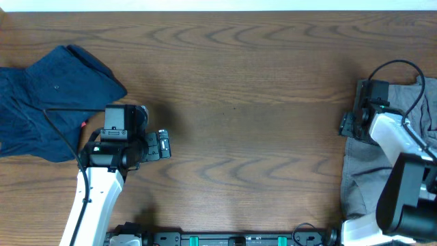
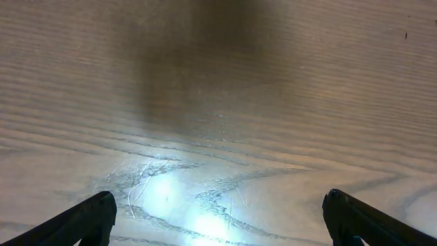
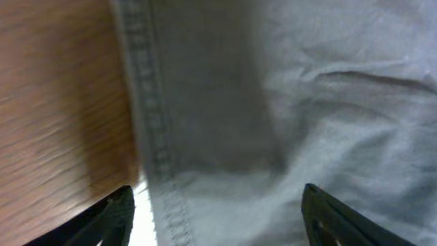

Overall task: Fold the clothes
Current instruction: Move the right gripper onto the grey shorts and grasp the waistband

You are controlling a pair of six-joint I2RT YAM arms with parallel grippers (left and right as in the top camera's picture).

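The light grey shorts [image 1: 362,174] lie wrinkled at the table's right edge, partly hidden under my right arm. In the right wrist view the grey fabric [image 3: 307,116] fills most of the frame, with a stitched hem [image 3: 147,102] running down beside bare wood. My right gripper [image 1: 349,124] is open and hovers over that left hem, fingers wide apart [image 3: 215,219], one over the wood, one over the cloth. My left gripper [image 1: 164,145] is open and empty over bare table [image 2: 218,219], to the right of the dark garment.
A dark navy folded garment [image 1: 48,96] lies at the far left by my left arm. Brown wooden table [image 1: 246,102] spans the middle. A black cable [image 1: 392,68] loops over the right arm. A black rail [image 1: 232,239] runs along the front edge.
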